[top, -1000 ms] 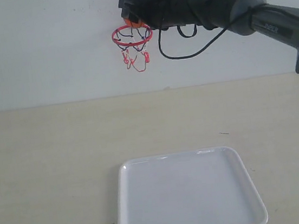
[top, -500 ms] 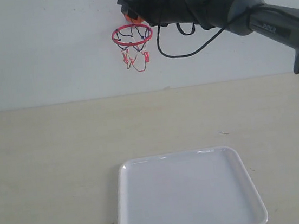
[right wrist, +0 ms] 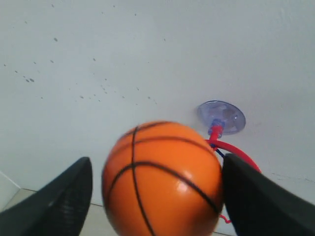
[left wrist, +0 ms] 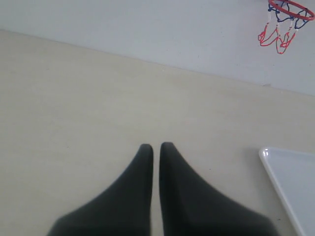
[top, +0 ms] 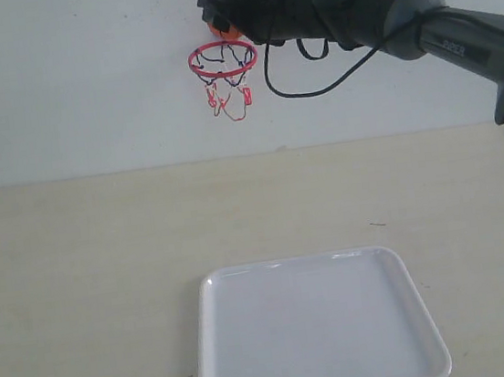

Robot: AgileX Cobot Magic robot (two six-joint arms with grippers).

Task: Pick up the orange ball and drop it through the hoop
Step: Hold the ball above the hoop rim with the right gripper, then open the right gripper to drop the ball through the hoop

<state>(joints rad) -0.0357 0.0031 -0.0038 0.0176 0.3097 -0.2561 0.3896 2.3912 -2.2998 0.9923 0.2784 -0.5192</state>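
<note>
The orange ball [top: 225, 33] [right wrist: 162, 179] sits between the fingers of my right gripper [top: 221, 25] [right wrist: 157, 164], just above the hoop [top: 223, 61] on the wall. The jaws stand open: one finger [right wrist: 246, 196] touches the ball, while a thin strip of wall shows between the ball and the other finger [right wrist: 64, 196]. The ball's edge is blurred. Behind it I see the hoop's red ring [right wrist: 242, 153] and clear suction cup [right wrist: 221, 117]. My left gripper [left wrist: 156, 146] is shut and empty, low over the table, far from the hoop [left wrist: 288, 10].
A white tray [top: 311, 260] [left wrist: 275, 167] lies on the beige table below and slightly right of the hoop. The right arm and its black cable [top: 313, 89] stretch in from the right along the white wall.
The right gripper with the ball rose slightly above the ring a second ago and has since held still. The hoop and tray are where they were.
</note>
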